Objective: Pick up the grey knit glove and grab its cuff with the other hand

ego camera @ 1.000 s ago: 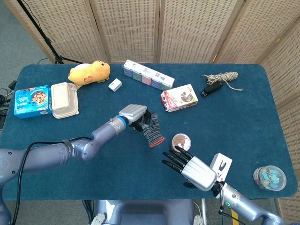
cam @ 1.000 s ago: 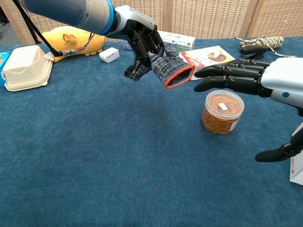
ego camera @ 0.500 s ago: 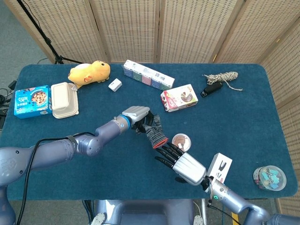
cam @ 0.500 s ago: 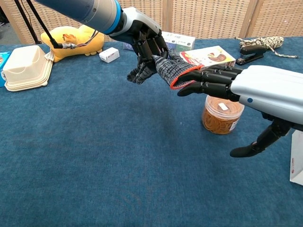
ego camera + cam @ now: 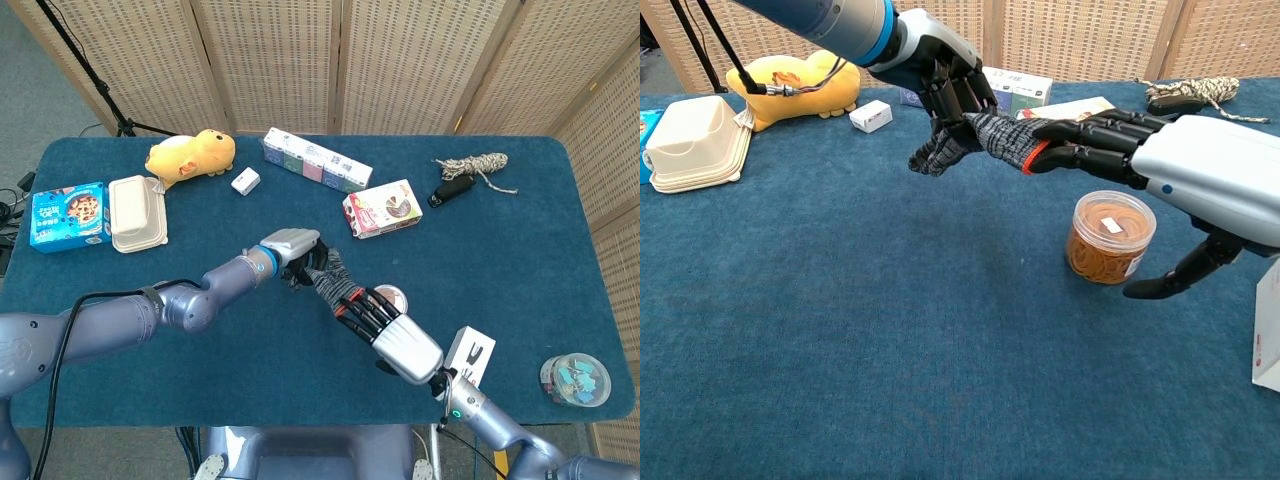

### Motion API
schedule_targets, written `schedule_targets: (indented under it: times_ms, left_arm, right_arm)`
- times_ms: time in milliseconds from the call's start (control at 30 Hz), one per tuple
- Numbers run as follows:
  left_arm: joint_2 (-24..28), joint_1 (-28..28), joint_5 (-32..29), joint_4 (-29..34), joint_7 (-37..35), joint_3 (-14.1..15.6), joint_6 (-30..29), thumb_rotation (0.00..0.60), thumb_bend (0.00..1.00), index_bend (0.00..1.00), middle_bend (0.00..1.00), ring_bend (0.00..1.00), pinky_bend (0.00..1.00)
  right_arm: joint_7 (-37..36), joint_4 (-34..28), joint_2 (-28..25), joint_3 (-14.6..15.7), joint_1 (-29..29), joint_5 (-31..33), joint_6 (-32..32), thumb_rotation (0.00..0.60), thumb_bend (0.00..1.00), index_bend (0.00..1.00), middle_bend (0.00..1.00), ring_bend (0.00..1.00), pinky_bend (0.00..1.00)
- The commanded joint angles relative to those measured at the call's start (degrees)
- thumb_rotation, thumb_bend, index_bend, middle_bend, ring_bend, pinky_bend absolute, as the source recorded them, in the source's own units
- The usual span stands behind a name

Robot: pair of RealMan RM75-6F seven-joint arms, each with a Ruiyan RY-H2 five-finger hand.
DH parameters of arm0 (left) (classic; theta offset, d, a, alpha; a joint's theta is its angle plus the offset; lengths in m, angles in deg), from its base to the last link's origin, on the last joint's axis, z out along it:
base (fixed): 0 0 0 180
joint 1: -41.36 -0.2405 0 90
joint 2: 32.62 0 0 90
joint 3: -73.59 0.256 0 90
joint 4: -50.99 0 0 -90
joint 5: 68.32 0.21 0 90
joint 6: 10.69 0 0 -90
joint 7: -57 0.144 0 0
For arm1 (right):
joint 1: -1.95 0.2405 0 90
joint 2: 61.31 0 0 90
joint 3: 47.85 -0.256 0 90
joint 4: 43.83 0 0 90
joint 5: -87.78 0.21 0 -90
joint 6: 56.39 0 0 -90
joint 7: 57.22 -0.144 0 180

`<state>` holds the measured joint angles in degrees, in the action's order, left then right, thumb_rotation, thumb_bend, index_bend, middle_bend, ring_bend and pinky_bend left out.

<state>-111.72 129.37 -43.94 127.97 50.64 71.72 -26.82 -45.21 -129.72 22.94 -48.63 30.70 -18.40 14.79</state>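
Holding the glove (image 5: 980, 138) aloft, the left robot hand (image 5: 940, 85) risks losing it if the right robot hand (image 5: 1110, 150), fingers extended over the cuff (image 5: 1033, 152) but thumb apart, tugs.

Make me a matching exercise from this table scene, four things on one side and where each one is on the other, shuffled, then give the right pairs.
Things:
1. grey glove
2. yellow plush toy
3. jar of rubber bands
4. rope bundle

Places:
A. far right part of the table
B. held up off the table by the left robot hand
C. far left, near the beige food box
D. standing under the right robot hand

Pairs: 1-B, 2-C, 3-D, 4-A
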Motion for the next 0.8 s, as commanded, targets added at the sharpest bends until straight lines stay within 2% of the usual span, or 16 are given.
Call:
schedule_targets:
  times_ms: [33, 233, 500, 633, 800]
  left_arm:
    - [0.2, 0.0, 0.2, 0.2, -0.5, 0.2, -0.1, 0.6, 0.39, 0.65, 0.58, 0.53, 0.52]
    - [0.1, 0.0, 1.1, -0.5, -1.3, 1.4, -0.4, 0.6, 0.4, 0.65, 0.58, 0.53, 0.52]
    - [0.4, -0.7, 2.3, -1.0, -3.1, 0.3, -0.8, 0.6, 0.4, 0.65, 0.58, 0.53, 0.52]
    - [0.8, -1.5, 3.6, -0.2, -3.9, -1.1, -1.4, 0.6, 0.4, 0.65, 0.58, 0.53, 0.52]
    - [1.0, -2.1, 5.0, 0.5, -4.5, -2.1, -1.5, 0.6, 0.4, 0.65, 0.58, 0.53, 0.52]
  right_arm:
    - [0.1, 1.3, 0.9, 0.0, -0.5, 0.5, 1.1, 0.6, 0.0, 0.13, 0.0, 0.0, 0.0]
    - [-3.0, 3.8, 1.2, 0.2, -1.5, 0.4, 5.1, 0.6, 0.0, 0.16, 0.0, 0.0, 0.0]
    - [-5.1, 6.4, 1.9, 1.6, -2.2, -0.4, 7.3, 0.6, 0.0, 0.2, 0.03, 0.0, 0.0]
    - [-4.9, 6.6, 2.5, 1.3, -1.9, -0.1, 7.3, 0.6, 0.0, 0.17, 0.07, 0.0, 0.0]
    - [-3.6, 5.9, 2.8, 1.1, -2.1, 1.4, 6.6, 0.6, 0.0, 0.1, 0.03, 0.0, 0.0]
